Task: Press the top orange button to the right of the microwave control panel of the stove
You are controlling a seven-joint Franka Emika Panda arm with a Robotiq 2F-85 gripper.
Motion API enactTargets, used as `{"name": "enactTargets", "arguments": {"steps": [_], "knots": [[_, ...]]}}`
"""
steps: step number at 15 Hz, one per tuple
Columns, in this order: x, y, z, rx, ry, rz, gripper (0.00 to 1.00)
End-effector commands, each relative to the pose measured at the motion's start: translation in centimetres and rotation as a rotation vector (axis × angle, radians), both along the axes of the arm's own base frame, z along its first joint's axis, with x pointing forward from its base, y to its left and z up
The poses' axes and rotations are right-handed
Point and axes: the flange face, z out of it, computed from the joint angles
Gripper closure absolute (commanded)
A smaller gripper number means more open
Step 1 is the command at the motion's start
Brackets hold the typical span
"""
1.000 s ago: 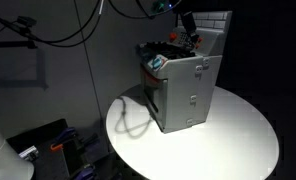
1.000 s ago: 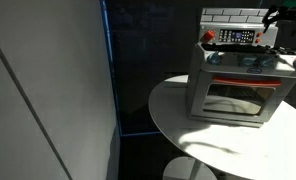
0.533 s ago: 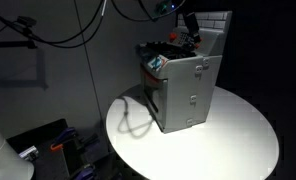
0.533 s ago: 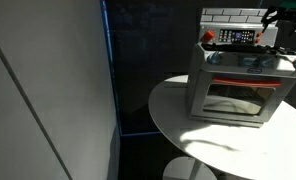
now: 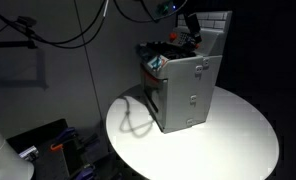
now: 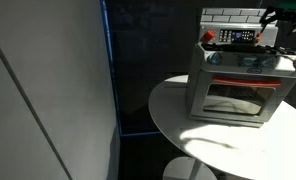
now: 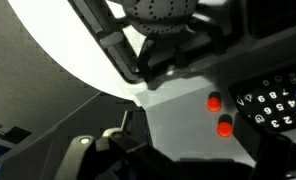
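Several dark, blurred parts of the gripper (image 7: 113, 148) fill the lower edge of the wrist view, and its fingers are spread fully open. Just beyond them lies a grey face of the stove (image 7: 178, 110) carrying two round orange buttons (image 7: 215, 101), one close beside the other. They sit next to a dark numbered keypad (image 7: 278, 105). The picture is turned, so which button is the upper one is unclear. Further up the same view a black burner grate (image 7: 163, 15) stands on the stove top, with the white table (image 7: 68, 50) behind it.

In both exterior views the grey toy stove stands on the round white table. The gripper hangs over the rear of its top, close to the white tiled back panel (image 6: 233, 14). Whether it touches anything there is too small to tell. The dark oven door (image 6: 236, 100) faces the camera in an exterior view, below a red strip. A cable's grey shadow loops on the table just beside the stove. Behind it, black cables (image 5: 58, 35) hang in the dark background, and a pale wall panel (image 6: 48, 90) fills one side of an exterior view.
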Motion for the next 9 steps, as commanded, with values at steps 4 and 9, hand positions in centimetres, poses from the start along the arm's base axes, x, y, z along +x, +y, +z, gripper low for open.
{"name": "enactTargets", "arguments": {"steps": [4, 9], "knots": [[0.93, -0.18, 0.17, 0.002, -0.015, -0.031, 0.00], [1.06, -0.45, -0.04, 0.005, -0.013, -0.049, 0.00]]}}
